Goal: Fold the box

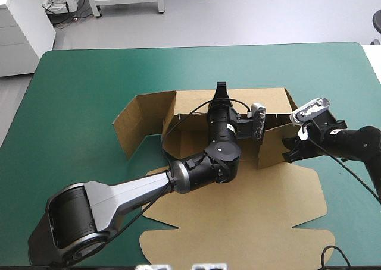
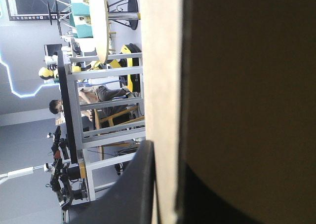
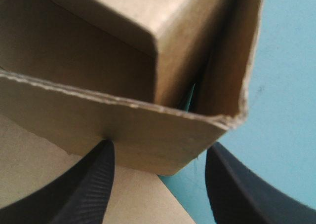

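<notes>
The left claw (image 1: 221,93) is clamped on the far wall of the box (image 1: 256,222), the board pinched in it; the right claw (image 3: 160,150) is held wide, with a raised corner of the right wall set just between its fingers; the brown box is placed mid-desk (image 1: 89,74), its far walls raised and its lid laid flat toward the near edge.

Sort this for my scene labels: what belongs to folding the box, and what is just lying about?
In the job: the box, walls partly raised; the left gripper, jaws shut on its far wall; the right gripper, jaws open at its right wall.
Lying about: only the teal-green cover beneath.
</notes>
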